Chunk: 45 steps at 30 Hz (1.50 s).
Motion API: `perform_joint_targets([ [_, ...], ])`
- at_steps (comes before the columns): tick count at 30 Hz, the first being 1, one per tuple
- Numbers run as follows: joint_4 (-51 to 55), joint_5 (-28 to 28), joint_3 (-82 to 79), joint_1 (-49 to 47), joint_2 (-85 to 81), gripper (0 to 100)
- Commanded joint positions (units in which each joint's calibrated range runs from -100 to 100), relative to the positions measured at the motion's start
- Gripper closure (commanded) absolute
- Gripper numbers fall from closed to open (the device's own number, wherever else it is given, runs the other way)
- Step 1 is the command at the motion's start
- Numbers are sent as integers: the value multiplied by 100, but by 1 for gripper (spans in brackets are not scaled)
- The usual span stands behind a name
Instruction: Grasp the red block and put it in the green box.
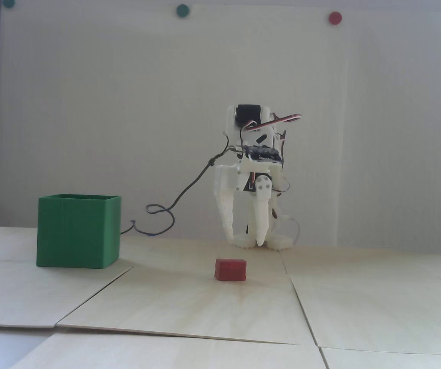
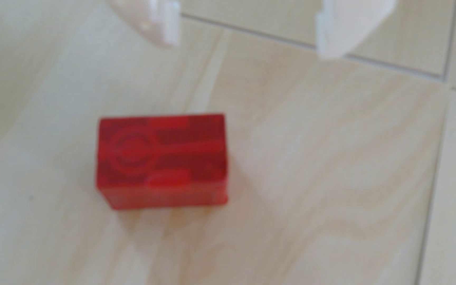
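Red block (image 1: pixel 231 270) alone on the pale wooden table (image 1: pixel 358 300) in the fixed view, green box (image 1: pixel 78 230) well off to its left, white gripper (image 1: pixel 245 242) poised behind it, partly open, empty. Wrist view: red block (image 2: pixel 161 161) below the parted fingertips (image 2: pixel 166 27), not between them — approach step by the look of it; next, shift over, drop astride, pinch.

No readable text, label or number anywhere.

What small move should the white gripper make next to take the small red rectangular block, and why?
Probably lower the open white gripper toward the small red rectangular block until the fingers straddle it. In the wrist view the block lies untouched on the pale wooden table, off the gap between the fingertips.
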State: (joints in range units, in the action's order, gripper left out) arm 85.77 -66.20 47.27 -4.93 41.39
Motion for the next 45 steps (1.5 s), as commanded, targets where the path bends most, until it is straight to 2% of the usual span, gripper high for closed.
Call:
perform_joint_targets([
  [1, -2, -12, 606, -154, -60, 82],
  [11, 234, -12, 1937, -106, 595, 82],
  [22, 276, 3, 1928, -106, 642, 81],
  [29, 394, 8, 1955, -90, 642, 74],
  [45, 588, 8, 1972, -90, 658, 74],
])
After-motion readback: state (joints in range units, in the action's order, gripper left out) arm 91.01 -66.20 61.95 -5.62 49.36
